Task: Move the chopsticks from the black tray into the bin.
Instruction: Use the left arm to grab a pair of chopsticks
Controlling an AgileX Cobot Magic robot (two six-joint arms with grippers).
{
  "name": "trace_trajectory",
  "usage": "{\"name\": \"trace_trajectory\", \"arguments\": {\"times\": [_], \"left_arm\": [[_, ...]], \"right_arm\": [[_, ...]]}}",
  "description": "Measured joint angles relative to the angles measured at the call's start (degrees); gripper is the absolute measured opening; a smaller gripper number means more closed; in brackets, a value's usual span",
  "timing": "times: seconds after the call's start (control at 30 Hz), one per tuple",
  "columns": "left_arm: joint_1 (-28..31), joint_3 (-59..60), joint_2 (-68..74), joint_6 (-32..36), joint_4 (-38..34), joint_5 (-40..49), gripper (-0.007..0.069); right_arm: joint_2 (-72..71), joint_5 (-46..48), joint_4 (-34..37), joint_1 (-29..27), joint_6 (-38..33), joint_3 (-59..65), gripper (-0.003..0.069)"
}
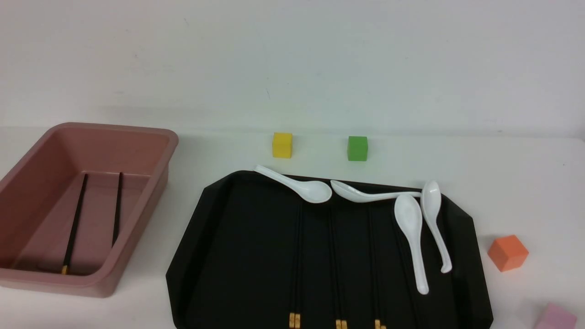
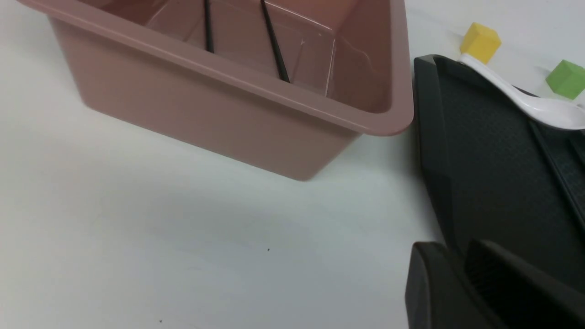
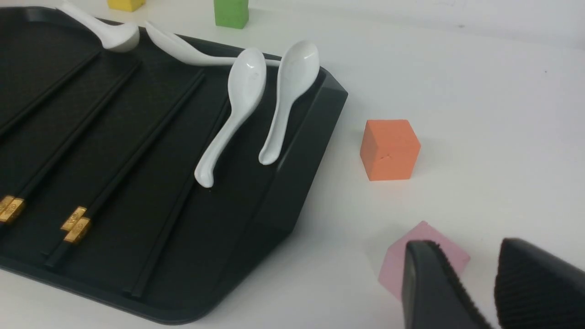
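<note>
Two chopsticks [image 1: 75, 219] lie inside the pink bin [image 1: 114, 126]; further pairs rest lengthwise on the black tray [image 1: 237, 256], gold ends toward the robot, beside four white soup spoons [image 1: 413, 237]; the left gripper [image 2: 454, 250] hovers by the tray's edge, jaws slightly parted, empty; the right gripper [image 3: 470, 249], jaws apart and empty, hovers over a pink cube [image 3: 395, 269].

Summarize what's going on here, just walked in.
The robot is clearing the black tray into the bin. Two chopsticks lie in the bin. More chopstick pairs sit on the tray beside four white spoons. Both grippers are open and empty: left gripper at the tray's bin-side edge, right gripper by the pink block.
</note>
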Motion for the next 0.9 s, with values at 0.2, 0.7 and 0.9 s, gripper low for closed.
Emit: {"name": "trace_trajectory", "arguments": {"times": [0.2, 0.7, 0.9], "left_arm": [[0.0, 0.0, 0.0, -11.1, -18.7, -1.3, 0.0113], [0.0, -0.3, 0.0, -26.3, -60.8, -9.1, 0.0121], [0.0, -12.9, 0.3, -11.2, -58.9, -14.3, 0.0018]], "right_arm": [[0.0, 0.0, 0.0, 0.0, 0.0, 0.0, 0.024], [0.0, 0.0, 0.0, 0.0, 0.0, 0.0, 0.024], [0.0, 0.0, 0.0, 0.0, 0.0, 0.0, 0.024]]}}
